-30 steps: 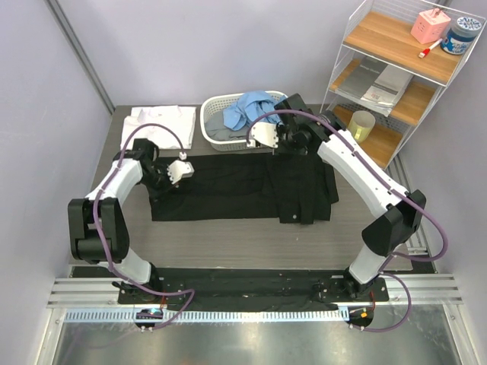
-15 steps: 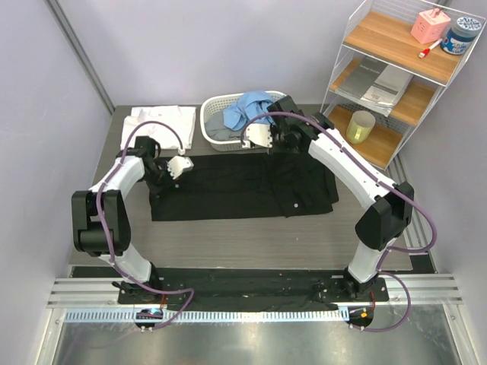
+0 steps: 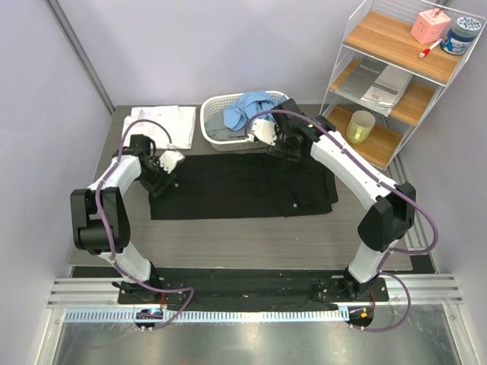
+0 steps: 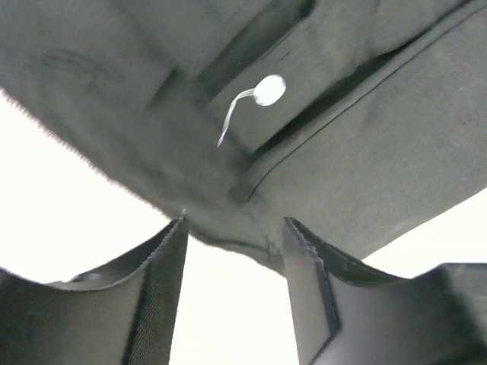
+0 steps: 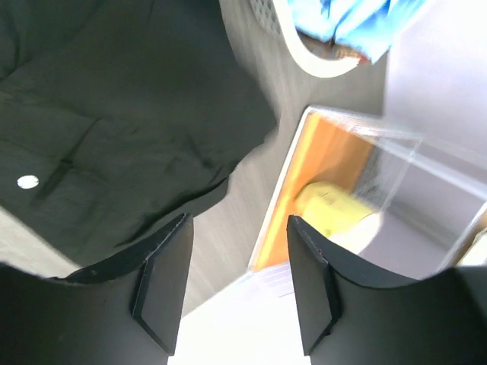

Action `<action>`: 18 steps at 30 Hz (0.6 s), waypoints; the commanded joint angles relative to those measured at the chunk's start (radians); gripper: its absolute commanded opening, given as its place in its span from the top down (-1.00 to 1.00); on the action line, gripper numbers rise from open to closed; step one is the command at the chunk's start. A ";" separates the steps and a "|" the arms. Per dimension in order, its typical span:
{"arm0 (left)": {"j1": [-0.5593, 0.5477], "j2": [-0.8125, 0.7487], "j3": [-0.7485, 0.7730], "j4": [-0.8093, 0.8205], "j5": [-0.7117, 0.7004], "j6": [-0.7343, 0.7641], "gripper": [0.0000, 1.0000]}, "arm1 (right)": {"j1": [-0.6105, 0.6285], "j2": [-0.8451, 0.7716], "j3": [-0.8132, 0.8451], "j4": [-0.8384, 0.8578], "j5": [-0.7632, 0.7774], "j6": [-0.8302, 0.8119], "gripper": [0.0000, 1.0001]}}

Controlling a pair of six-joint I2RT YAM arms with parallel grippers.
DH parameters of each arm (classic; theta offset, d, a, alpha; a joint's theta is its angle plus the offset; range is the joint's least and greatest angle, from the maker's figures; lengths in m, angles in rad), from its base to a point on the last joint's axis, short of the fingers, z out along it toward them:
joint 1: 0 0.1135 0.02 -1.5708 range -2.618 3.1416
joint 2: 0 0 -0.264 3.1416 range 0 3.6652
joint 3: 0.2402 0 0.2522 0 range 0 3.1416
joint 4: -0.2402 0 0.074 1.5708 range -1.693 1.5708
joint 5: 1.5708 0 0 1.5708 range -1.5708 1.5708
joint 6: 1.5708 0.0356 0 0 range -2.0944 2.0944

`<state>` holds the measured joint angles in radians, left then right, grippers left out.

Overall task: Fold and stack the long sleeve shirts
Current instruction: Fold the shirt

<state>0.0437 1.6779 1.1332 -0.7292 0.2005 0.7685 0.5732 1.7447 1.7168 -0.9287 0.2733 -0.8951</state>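
Note:
A large black long sleeve shirt (image 3: 243,186) lies spread flat across the table's middle. My left gripper (image 3: 169,160) hovers over its left edge, jaws open; in the left wrist view the gripper (image 4: 236,224) has the shirt's hem (image 4: 228,239) at its fingertips and a white button (image 4: 269,90) beyond. My right gripper (image 3: 266,133) stands open above the shirt's far edge by the basket; the right wrist view shows the gripper (image 5: 240,219) empty, with black cloth (image 5: 114,114) to its left. A white shirt (image 3: 161,122) lies folded at the far left. A light blue shirt (image 3: 251,106) sits in the basket.
The white slatted basket (image 3: 214,114) stands at the table's far edge between the two grippers. A wire shelf unit (image 3: 396,76) with wooden boards stands at the right, holding a yellow mug (image 3: 360,125), papers and small items. Purple walls close in the left and back.
Both grippers have gone from shut to open and let go of the black shirt. Its doubled-up right part now lies flatter. The left gripper drew back slightly toward the far edge.

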 commanded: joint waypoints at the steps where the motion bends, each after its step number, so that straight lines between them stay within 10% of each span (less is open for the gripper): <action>1: 0.027 -0.150 -0.010 -0.012 0.036 -0.089 -0.13 | -0.084 -0.157 -0.057 -0.068 -0.084 0.151 -0.17; 8: 0.012 -0.195 -0.064 -0.075 0.134 -0.127 -0.19 | -0.280 -0.220 -0.285 -0.130 -0.376 0.286 -0.13; 18: -0.022 0.023 -0.038 -0.027 0.033 -0.160 -0.08 | -0.346 -0.010 -0.413 0.076 -0.404 0.410 0.17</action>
<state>0.0269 1.6268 1.0672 -0.7654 0.2760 0.6281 0.2562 1.6634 1.3132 -0.9638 -0.0967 -0.5568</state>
